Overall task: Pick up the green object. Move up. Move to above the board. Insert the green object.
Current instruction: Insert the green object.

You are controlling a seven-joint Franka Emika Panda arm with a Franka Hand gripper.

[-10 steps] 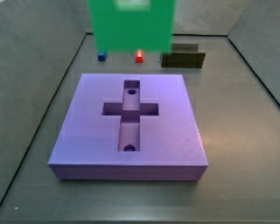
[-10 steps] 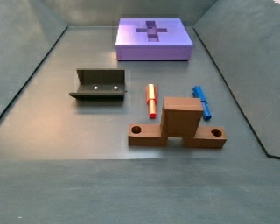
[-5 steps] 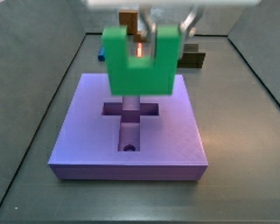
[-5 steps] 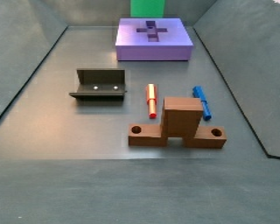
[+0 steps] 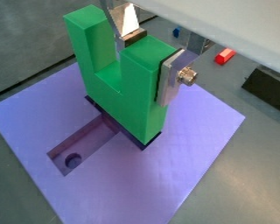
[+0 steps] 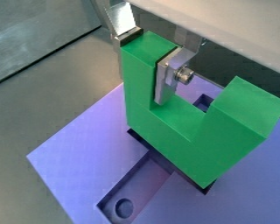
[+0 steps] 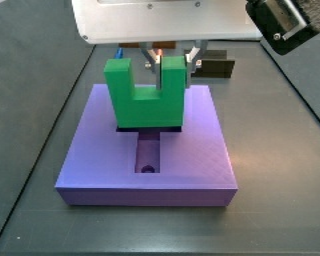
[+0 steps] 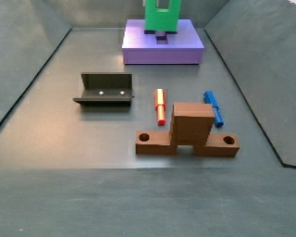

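Observation:
My gripper (image 7: 167, 62) is shut on one prong of the bright green U-shaped object (image 7: 143, 100), its silver fingers (image 5: 171, 79) clamping that prong from both sides. In both wrist views the green object (image 6: 189, 114) stands upright with its prongs up. Its base is just above the middle of the cross-shaped recess (image 5: 90, 144) in the lavender board (image 7: 190, 160). One round hole (image 6: 122, 207) shows in the recess arm in front of it. In a side view the green object (image 8: 163, 17) is held just above the board (image 8: 144, 51) at the far end of the floor.
A dark olive block (image 8: 104, 91), a red peg (image 8: 159, 106), a blue peg (image 8: 213, 106) and a brown T-shaped block (image 8: 191, 130) lie on the grey floor away from the board. Low dark walls (image 8: 40, 74) edge the floor.
The gripper has come down with the green object from high above the board. The object's base is now just above the cross-shaped recess.

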